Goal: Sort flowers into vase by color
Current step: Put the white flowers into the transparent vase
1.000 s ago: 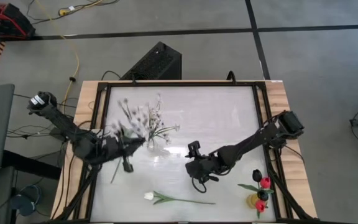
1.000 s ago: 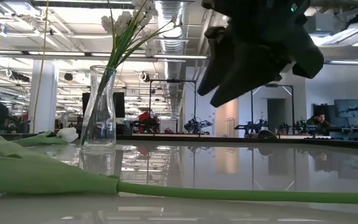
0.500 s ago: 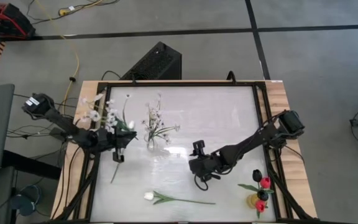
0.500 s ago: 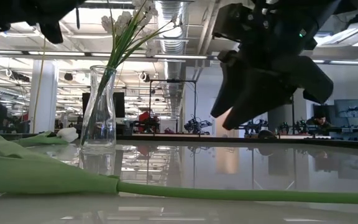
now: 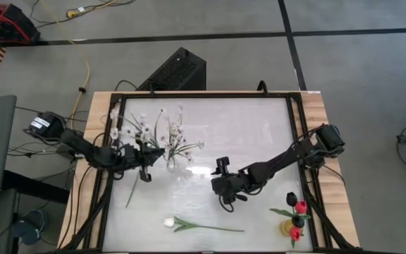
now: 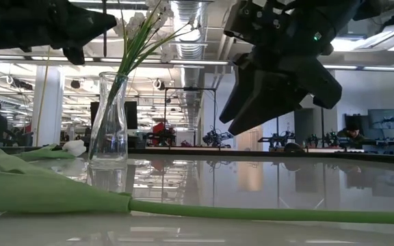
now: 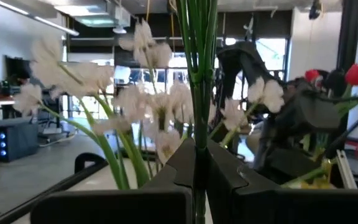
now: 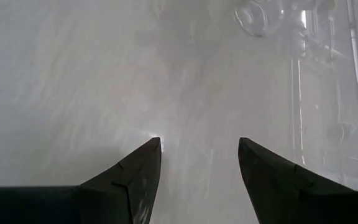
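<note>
Left gripper [image 5: 144, 166], dark and two-fingered, clamped tight on the thin green stems of a sprig of tiny white blossoms [image 5: 134, 129], held above the left part of the white glossy table [image 5: 245, 127], just left of the clear glass vase [image 5: 171, 164]. In the left wrist view, stems [image 7: 200, 74] pinched upright between the two dark fingers [image 7: 166, 180], pale blossoms [image 7: 160, 99] fanning out on both sides. In the clear glass vase, near the table's middle-left, another bunch of small white blossoms on green stems [image 5: 178, 137]; in the low view, vase [image 6: 109, 123] upright with green stems leaning out toward the right. Right gripper [image 5: 224, 196], dark, spread open and holding nothing, hovering over the table to the right of the vase; in the right wrist view, two dark fingertips [image 8: 138, 168] apart over bare white tabletop. Near the front edge, a white tulip with a long green stem and leaves [image 5: 196, 226] lying flat; the same stem [image 6: 183, 208] stretched across the foreground of the low view. At the front right corner, a yellowish vase [image 5: 287, 227] with red tulips [image 5: 299, 207] and a near-black tulip [image 5: 291, 200], well apart from both grippers.
</note>
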### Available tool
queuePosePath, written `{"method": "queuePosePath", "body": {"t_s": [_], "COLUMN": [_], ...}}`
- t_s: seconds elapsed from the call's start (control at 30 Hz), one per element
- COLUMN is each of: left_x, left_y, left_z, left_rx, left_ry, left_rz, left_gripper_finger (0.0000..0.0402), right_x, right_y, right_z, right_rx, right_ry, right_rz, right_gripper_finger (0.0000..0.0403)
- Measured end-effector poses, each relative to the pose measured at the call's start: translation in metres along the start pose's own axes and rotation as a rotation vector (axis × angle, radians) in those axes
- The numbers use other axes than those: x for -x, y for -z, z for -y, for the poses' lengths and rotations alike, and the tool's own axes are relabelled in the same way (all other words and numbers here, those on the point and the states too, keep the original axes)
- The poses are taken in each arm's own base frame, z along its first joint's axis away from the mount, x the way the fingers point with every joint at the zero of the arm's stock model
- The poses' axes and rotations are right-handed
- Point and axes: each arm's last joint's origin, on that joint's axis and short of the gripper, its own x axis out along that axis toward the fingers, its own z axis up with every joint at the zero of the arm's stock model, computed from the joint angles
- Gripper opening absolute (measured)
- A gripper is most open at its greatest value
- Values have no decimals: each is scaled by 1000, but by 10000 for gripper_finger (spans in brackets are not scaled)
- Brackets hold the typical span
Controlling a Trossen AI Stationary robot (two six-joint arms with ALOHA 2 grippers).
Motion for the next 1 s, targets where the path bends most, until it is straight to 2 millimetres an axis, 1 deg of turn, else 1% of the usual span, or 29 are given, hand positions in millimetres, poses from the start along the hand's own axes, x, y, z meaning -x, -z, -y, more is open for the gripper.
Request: {"method": "queuePosePath", "body": {"t_s": [0.23, 0.53, 0.7, 0.83, 1.0], "left_x": [-4, -4, -5, -6, -6], "left_y": [16, 18, 18, 19, 24], "left_z": [1, 1, -1, -4, -4], "left_rx": [-22, -42, -45, -10, -11], "left_ry": [-12, -18, -38, -77, -97], "left_rz": [-61, -71, -72, -79, -117], "left_gripper_finger": [0, 2, 16, 30, 61], "right_x": [0, 0, 0, 0, 0], "right_y": [0, 1, 1, 1, 1], "right_z": [0, -1, -1, -1, -1], "right_rx": [2, 5, 5, 1, -13], "right_ry": [-1, -2, -2, -2, -5], "right_rz": [-3, -6, -6, -6, -5], "right_gripper_finger": [238, 238, 238, 238, 238]}}
